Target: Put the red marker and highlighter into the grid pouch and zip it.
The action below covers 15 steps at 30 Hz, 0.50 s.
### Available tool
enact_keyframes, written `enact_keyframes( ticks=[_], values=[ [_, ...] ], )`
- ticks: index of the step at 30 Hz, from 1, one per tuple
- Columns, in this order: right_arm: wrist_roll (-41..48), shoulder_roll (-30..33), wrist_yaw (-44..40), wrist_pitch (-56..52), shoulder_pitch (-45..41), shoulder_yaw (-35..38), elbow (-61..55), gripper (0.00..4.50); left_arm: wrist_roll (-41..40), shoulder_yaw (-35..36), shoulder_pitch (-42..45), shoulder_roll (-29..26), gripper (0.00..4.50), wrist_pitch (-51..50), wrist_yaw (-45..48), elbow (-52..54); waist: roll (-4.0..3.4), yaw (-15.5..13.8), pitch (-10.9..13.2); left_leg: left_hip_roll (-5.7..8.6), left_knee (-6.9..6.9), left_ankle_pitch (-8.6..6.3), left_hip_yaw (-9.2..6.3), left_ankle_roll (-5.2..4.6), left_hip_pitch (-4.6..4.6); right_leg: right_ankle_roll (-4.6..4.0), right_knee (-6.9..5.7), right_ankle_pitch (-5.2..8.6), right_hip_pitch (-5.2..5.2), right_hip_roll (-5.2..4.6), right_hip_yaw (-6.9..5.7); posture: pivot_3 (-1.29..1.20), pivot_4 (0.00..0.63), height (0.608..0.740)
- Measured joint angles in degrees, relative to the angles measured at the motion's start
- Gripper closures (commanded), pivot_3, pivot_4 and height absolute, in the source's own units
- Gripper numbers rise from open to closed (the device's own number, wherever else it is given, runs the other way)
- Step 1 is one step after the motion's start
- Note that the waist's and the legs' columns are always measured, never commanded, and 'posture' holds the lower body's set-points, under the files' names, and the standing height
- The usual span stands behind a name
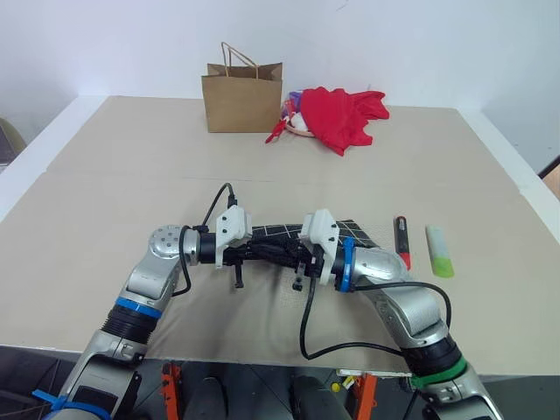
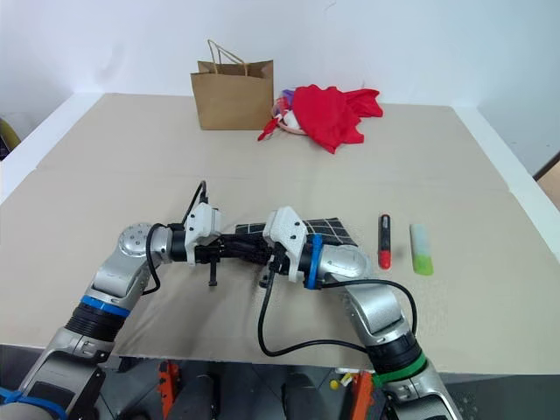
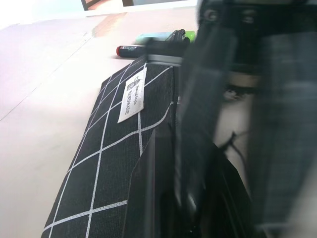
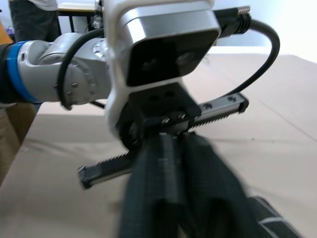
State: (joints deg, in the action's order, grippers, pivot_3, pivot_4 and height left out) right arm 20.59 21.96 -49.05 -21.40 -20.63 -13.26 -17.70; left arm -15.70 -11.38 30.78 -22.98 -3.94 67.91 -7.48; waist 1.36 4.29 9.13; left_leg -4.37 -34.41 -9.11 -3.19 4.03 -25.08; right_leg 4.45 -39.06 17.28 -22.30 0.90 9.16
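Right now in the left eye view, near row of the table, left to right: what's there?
left gripper → grid pouch → right gripper → red marker → highlighter

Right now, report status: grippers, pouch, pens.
Left gripper shut on grid pouch, lifted. Right gripper at pouch, grip unclear. Red marker, highlighter on table, outside pouch. Nothing blocking.
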Motion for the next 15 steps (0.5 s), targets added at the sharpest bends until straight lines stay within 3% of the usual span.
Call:
enact_keyframes(
  ticks=[5,12,15],
  values=[
    [6.48,5.31,-0.13,-4.04,5.81,7.90,-6.16,0.07,-0.08,0.14,-0.13,-0.28,4.50,0.26,-0.12,0.40,-0.01,-0.14,0.01,0.04,0.00,0.00,-0.05,0.00,-0.01,-0.01,0.00,0.03,0.03,-0.01,-0.03,0.00,0.150,0.740],
    [18.10,8.30,7.99,-10.00,13.44,28.92,-9.73,0.02,-0.25,0.27,-0.20,-0.36,4.50,0.28,-0.46,0.58,-0.01,-0.21,0.01,0.08,-0.02,0.01,-0.08,-0.01,0.01,0.00,0.00,0.03,0.09,-0.04,-0.04,0.00,0.150,0.740],
    [18.15,8.14,12.49,-10.36,14.92,33.60,-8.41,0.02,-0.43,0.34,-0.25,-0.41,4.50,0.28,-0.50,0.62,-0.02,-0.10,0.00,0.07,0.00,0.02,-0.09,-0.03,0.05,-0.02,-0.01,0.02,0.09,-0.03,-0.04,0.00,0.150,0.740]
  ],
)
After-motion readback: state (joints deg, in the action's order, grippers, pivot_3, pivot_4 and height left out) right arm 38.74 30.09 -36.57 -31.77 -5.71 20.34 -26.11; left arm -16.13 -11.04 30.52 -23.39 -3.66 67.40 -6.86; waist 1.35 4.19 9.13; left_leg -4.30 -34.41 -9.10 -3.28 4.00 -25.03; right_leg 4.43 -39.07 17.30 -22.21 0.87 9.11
